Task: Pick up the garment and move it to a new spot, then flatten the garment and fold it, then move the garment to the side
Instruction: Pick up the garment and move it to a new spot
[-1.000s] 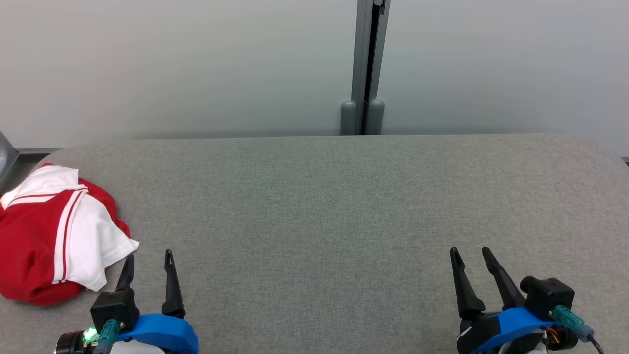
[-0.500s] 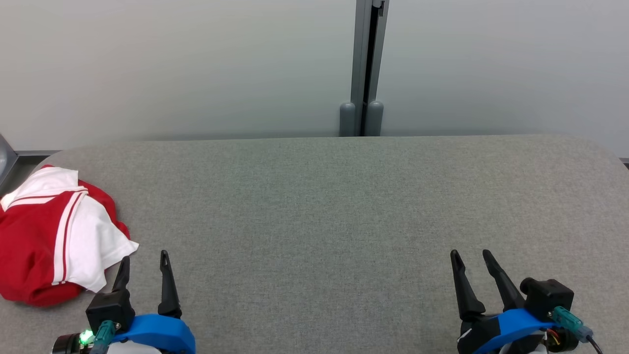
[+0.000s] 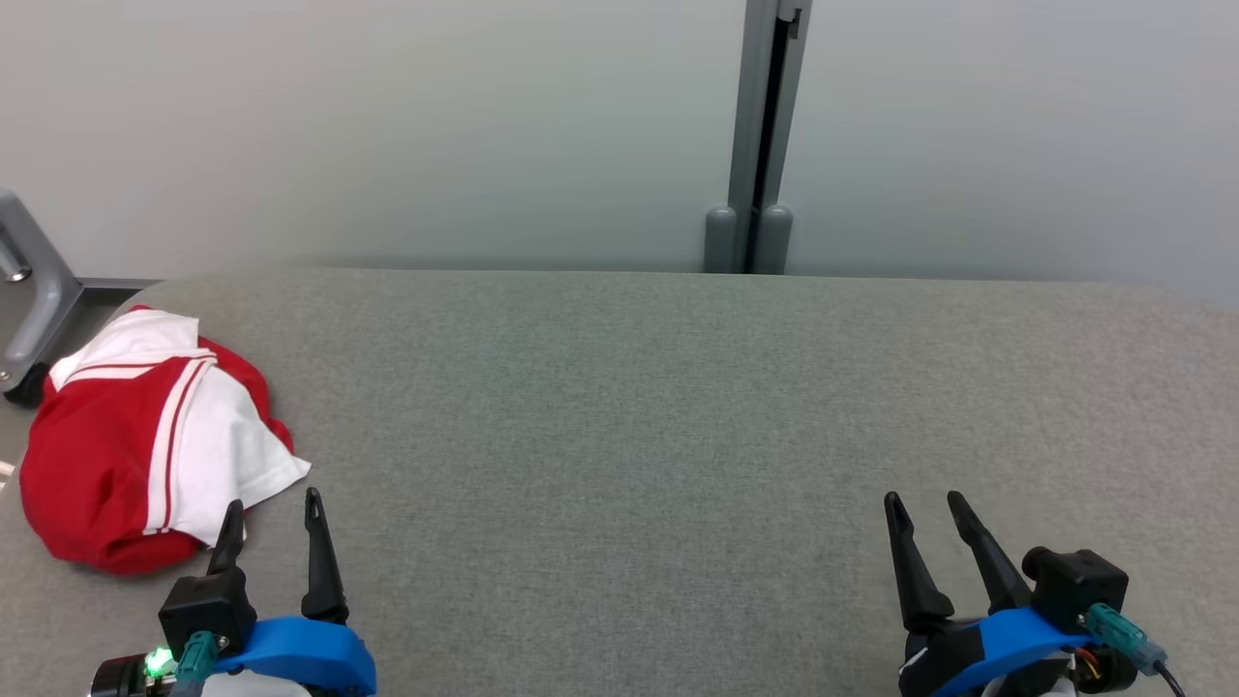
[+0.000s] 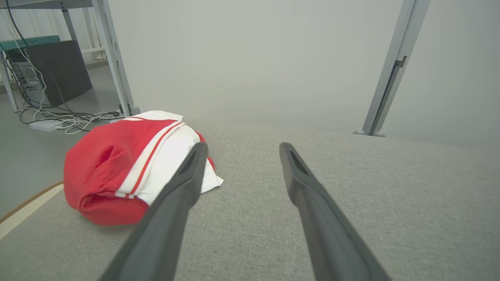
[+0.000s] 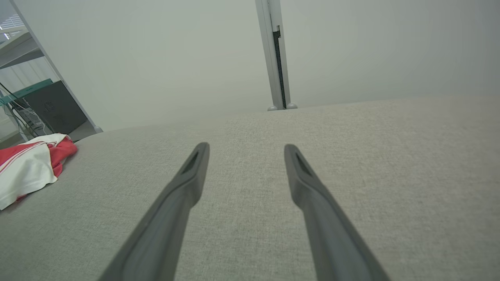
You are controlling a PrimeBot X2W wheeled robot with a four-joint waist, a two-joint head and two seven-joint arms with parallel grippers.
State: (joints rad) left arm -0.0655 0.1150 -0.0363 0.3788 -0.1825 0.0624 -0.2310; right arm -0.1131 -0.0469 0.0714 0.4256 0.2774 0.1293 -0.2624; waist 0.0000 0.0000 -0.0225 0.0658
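Note:
A crumpled red and white garment [image 3: 145, 445] lies in a heap at the left end of the grey fabric table [image 3: 678, 436]. The left wrist view has the garment [image 4: 125, 164] just left of and beyond my fingers. My left gripper [image 3: 272, 505] stands open near the front edge, its fingertips right beside the garment's white corner, with nothing between them. At the lower right my right gripper [image 3: 922, 503] is open and empty, far from the garment [image 5: 27, 168], which sits at the left edge of its wrist view.
A grey partition wall with a vertical post [image 3: 760, 145] stands behind the table. A grey metal frame leg [image 3: 34, 290] rises off the table's left end. A computer tower and cables [image 4: 43, 78] sit on the floor beyond the garment.
The head camera has turned to the left, so the whole picture shifted right. My left gripper has moved slightly to the left. The garment lies as before.

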